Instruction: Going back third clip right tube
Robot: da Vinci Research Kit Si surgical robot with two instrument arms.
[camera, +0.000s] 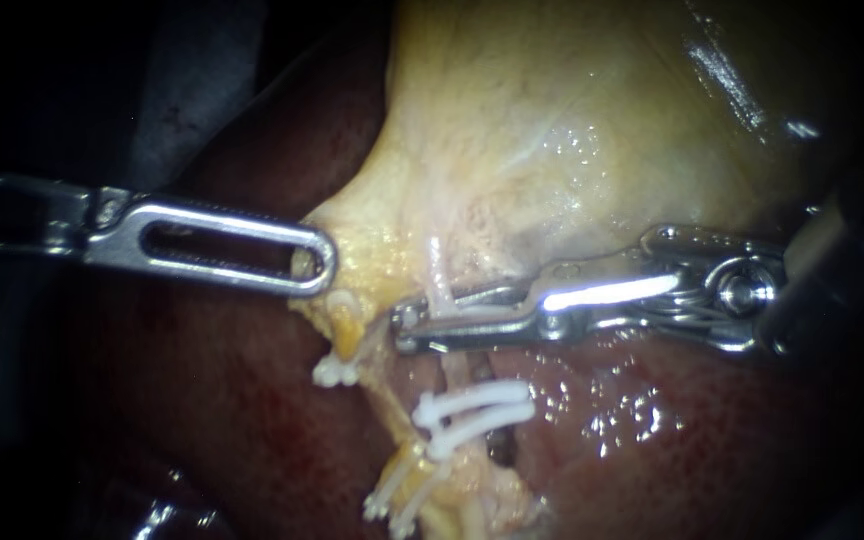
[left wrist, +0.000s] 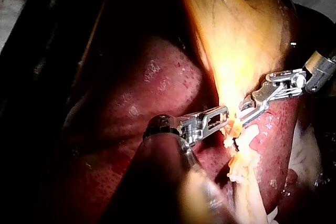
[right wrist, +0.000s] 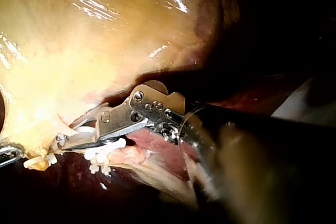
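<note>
My right instrument (camera: 404, 330) comes in from the right and lies across the right tube (camera: 440, 272), just above two white clips (camera: 472, 412) on that tube. Its jaws stand slightly apart, and a white clip (camera: 452, 316) lies in the gap on the tube. The right wrist view shows the same jaws (right wrist: 65, 141) with the white clip (right wrist: 85, 129) between them. My left instrument (camera: 320, 268) is shut on the gallbladder's (camera: 552, 130) yellow lower edge and holds it to the left. The left tube (camera: 347, 335) carries a white clip (camera: 336, 373).
Dark red liver (camera: 202, 420) lies below and around the tubes. More white clips (camera: 392, 500) sit lower down on the yellow strand. In the left wrist view both instruments (left wrist: 223, 115) meet at the gallbladder's neck (left wrist: 231, 77).
</note>
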